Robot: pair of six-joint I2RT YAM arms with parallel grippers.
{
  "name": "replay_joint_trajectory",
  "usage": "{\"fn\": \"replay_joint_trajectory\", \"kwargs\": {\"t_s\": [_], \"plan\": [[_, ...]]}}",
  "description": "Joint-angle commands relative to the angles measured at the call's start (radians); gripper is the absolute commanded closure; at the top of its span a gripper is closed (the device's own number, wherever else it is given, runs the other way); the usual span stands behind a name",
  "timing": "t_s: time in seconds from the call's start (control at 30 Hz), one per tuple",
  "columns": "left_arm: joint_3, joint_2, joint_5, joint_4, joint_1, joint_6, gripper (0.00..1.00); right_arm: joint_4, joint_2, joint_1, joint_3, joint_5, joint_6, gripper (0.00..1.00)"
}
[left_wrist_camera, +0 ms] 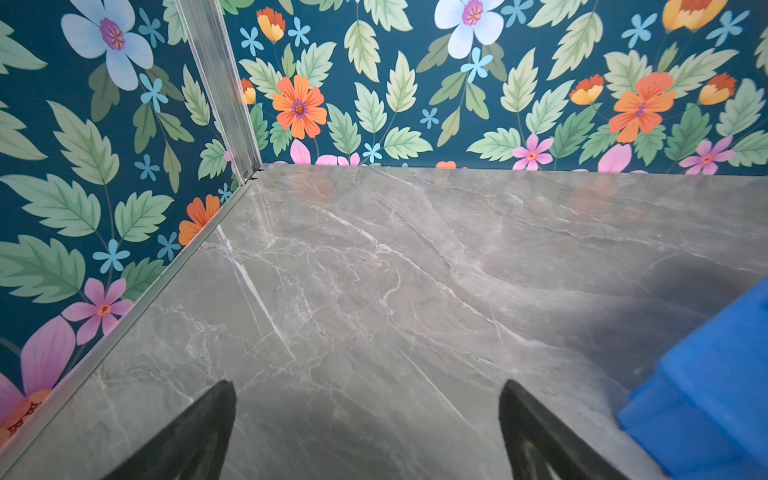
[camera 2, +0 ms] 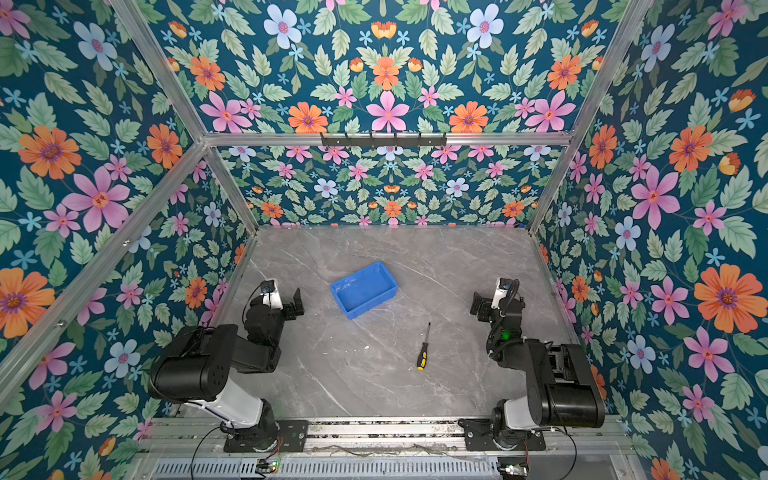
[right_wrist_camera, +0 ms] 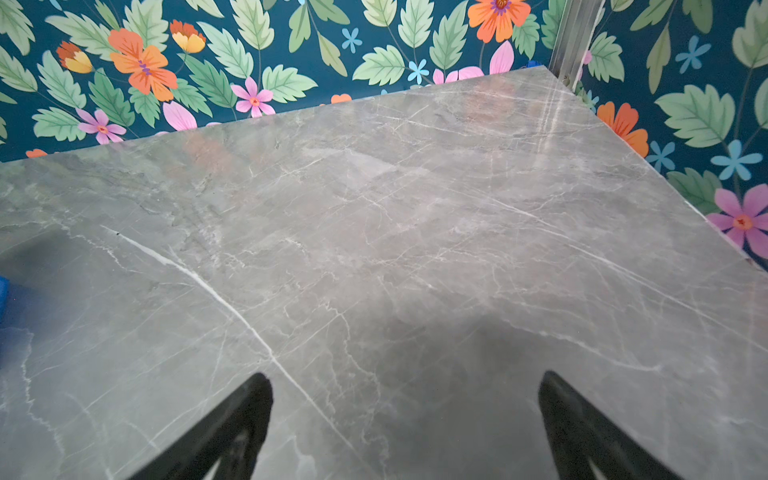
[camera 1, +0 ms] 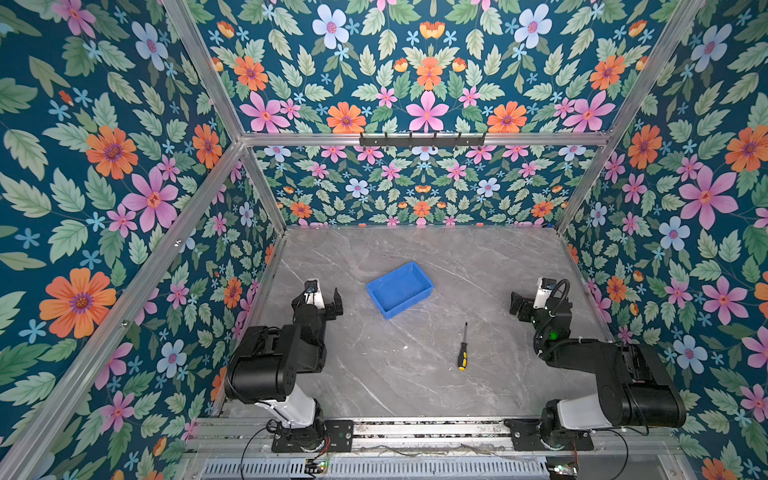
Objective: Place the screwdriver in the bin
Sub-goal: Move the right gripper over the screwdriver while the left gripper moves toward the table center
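Left arm (camera 1: 266, 365) folded, left gripper (left_wrist_camera: 368, 388) spread wide, right arm (camera 1: 623, 374) folded, right gripper (right_wrist_camera: 405, 380) spread wide, screwdriver (camera 1: 463, 350) outside bin (camera 1: 399, 287)

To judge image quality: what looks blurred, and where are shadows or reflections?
Left wrist view: the bin is blurred. Right wrist view: a soft shadow lies on the table, with faint orange reflections near its far edge. Both top views: the screwdriver looks sharp.

Screwdriver (camera 1: 462, 348) on the marble table (camera 1: 374, 374), near but apart from blue bin (camera 1: 400, 289).
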Motion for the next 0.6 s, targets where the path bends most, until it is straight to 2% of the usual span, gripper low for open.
{"fn": "replay_joint_trajectory", "kwargs": {"t_s": [0.0, 0.23, 0.33, 0.57], "plan": [[-0.027, -0.061, -0.010, 0.064, -0.010, 0.022, 0.00, -0.058, -0.031, 0.000, 0.034, -0.026, -0.025, 0.01], [0.009, -0.277, 0.026, -0.183, -0.048, 0.064, 0.00, -0.217, -0.156, 0.009, 0.053, -0.021, -0.027, 0.01], [0.056, -0.350, 0.044, -0.332, -0.094, 0.110, 0.00, -0.329, -0.226, 0.020, 0.074, -0.010, -0.016, 0.01], [0.157, -0.438, 0.087, -0.562, -0.248, 0.222, 0.00, -0.578, -0.384, 0.098, 0.140, 0.018, -0.017, 0.01]]}}
